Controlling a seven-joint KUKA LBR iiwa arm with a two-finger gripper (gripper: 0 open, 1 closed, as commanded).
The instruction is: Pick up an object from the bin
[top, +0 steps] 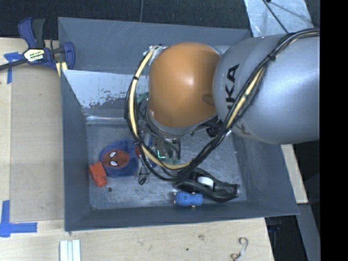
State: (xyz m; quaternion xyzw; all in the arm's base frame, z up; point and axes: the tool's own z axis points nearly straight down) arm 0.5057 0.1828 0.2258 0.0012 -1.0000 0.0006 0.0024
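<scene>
Progress looks early: the claw (147, 170), low in the bin (73, 162) beneath its orange wrist cover (182, 86), seems just beside a blue disc with a red masked face (116, 160), with the lift left to do, and whether it is apart or together I cannot tell.

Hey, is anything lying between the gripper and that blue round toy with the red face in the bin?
Nothing visible does. The blue round toy with the red face lies right beside the gripper, towards the left of the view. The small orange block sits on the toy's far side, away from the gripper.
</scene>
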